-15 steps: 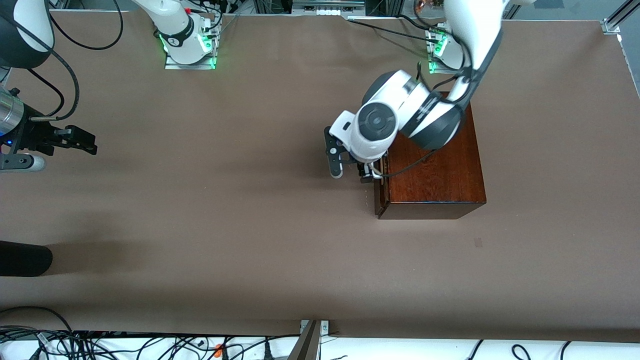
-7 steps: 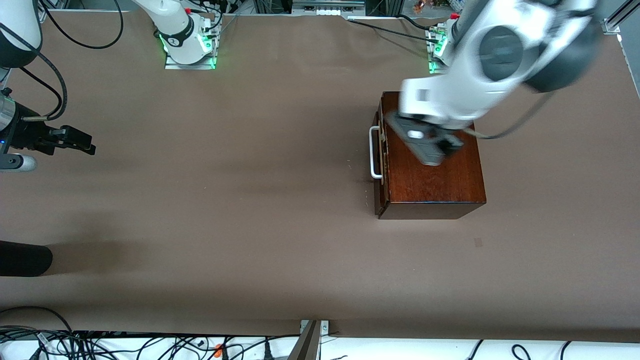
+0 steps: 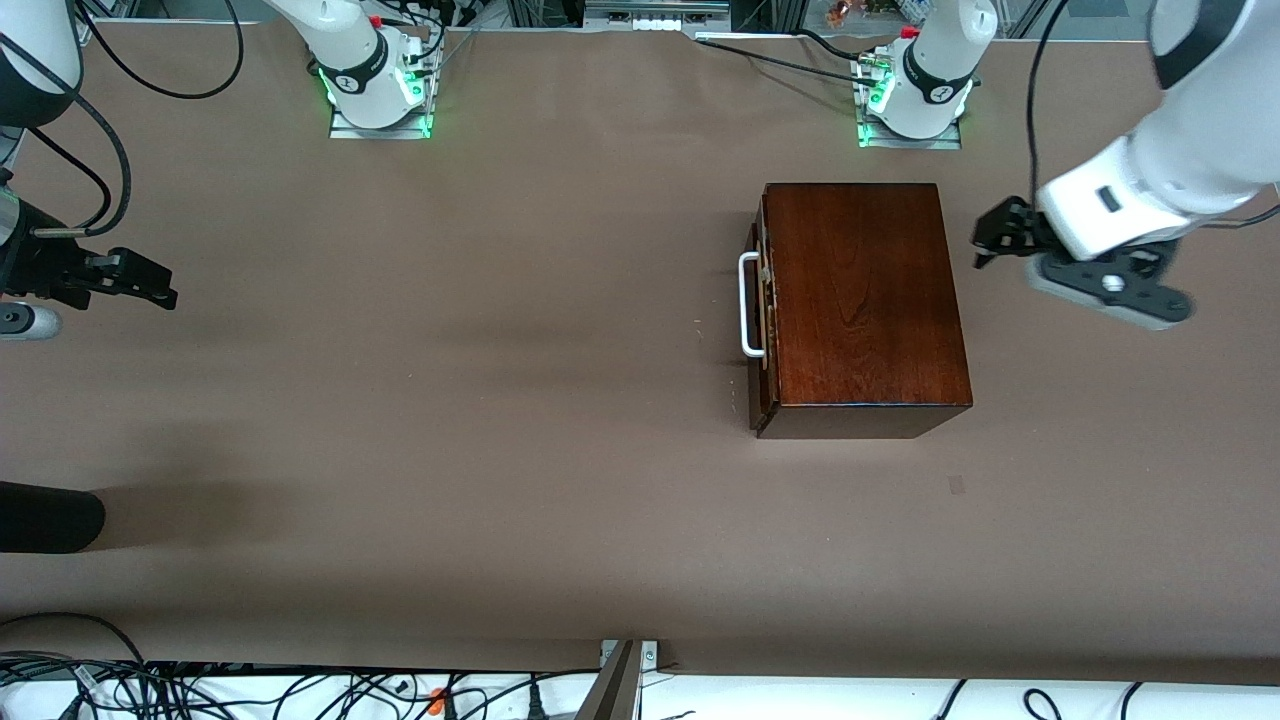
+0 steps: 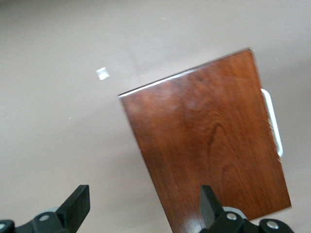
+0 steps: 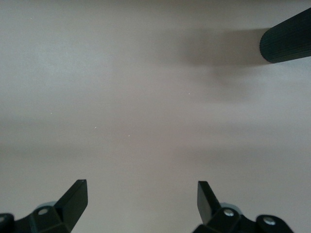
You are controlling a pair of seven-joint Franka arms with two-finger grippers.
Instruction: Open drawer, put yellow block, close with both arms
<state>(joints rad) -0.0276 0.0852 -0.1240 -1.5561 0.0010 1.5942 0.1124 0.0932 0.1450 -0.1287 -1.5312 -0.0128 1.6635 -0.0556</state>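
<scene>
The dark mahogany box (image 3: 860, 300) stands toward the left arm's end of the table. Its drawer front (image 3: 760, 370) sits pushed in against the box, with the white bar handle (image 3: 745, 305) facing the right arm's end. The box (image 4: 214, 141) and handle (image 4: 272, 121) also show in the left wrist view. My left gripper (image 3: 988, 243) is open and empty, up over the table beside the box; it shows in the left wrist view too (image 4: 144, 201). My right gripper (image 3: 160, 283) is open and empty, waiting at the right arm's end (image 5: 142, 196). The yellow block is out of view.
A black cylinder (image 3: 50, 520) juts in over the table edge at the right arm's end, nearer the camera; it also shows in the right wrist view (image 5: 286, 41). A small pale mark (image 3: 957, 485) lies on the brown table near the box.
My left arm swung from the drawer handle, over the box top, to the table beside the box at its own end. The right gripper drifted slightly. The drawer has not moved.
</scene>
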